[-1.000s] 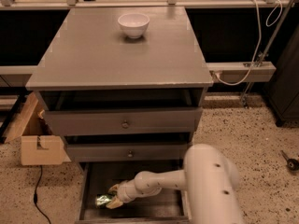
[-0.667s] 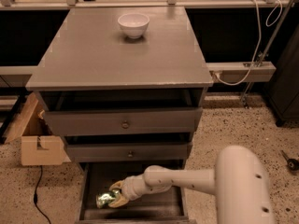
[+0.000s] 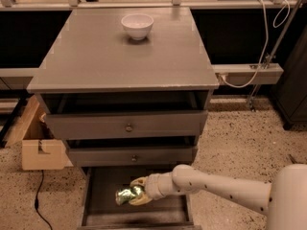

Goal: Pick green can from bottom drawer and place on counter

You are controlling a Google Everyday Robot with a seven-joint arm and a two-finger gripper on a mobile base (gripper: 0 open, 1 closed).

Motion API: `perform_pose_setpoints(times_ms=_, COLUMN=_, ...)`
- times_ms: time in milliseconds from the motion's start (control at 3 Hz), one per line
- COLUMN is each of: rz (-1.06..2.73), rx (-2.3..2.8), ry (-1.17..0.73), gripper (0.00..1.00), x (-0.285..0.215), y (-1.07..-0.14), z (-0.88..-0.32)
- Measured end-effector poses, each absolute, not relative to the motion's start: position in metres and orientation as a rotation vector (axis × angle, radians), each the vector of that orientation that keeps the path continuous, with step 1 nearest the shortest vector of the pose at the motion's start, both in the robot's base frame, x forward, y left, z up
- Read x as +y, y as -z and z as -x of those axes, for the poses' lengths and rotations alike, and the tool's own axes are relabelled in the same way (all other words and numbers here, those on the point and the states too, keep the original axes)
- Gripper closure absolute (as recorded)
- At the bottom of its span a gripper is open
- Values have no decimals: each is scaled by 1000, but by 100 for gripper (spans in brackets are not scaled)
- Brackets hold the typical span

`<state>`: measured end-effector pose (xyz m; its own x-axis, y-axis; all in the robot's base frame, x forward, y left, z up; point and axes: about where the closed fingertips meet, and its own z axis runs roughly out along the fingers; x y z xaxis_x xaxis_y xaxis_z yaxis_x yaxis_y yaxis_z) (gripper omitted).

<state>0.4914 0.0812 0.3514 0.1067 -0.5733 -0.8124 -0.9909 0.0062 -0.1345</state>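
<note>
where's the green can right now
Low in the camera view, the green can is above the open bottom drawer, left of centre, gripped by the gripper.

The small green metal can [image 3: 124, 195] is glossy and mirror-bright, its dented skin catching the light. It is clasped between the matt, pale yellowish fingers [image 3: 139, 181] of the gripper [image 3: 135, 192], above the bottom drawer [image 3: 100, 186], a tray with a dull dark-grey floor. The robot arm [image 3: 216, 186] behind has a smooth white plastic shell with a soft sheen. The broad grey counter [image 3: 120, 61] looks matt and painted, worn pale along its front edge. The round white bowl [image 3: 137, 25] looks smooth and glazed. The tan cardboard box [image 3: 41, 150] is dull and papery, and the speckled stone floor [image 3: 240, 128] is grainy.
</note>
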Motion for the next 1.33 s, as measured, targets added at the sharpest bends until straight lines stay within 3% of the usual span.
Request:
perform_pose_setpoints(times_ms=667, rz=1645, rx=1560, ry=-711, gripper=100, x=77, y=-377, z=-487)
perform_pose_setpoints(times_ms=1333, rz=1589, rx=1618, ry=-537, gripper=100, x=48, y=-517, z=-439)
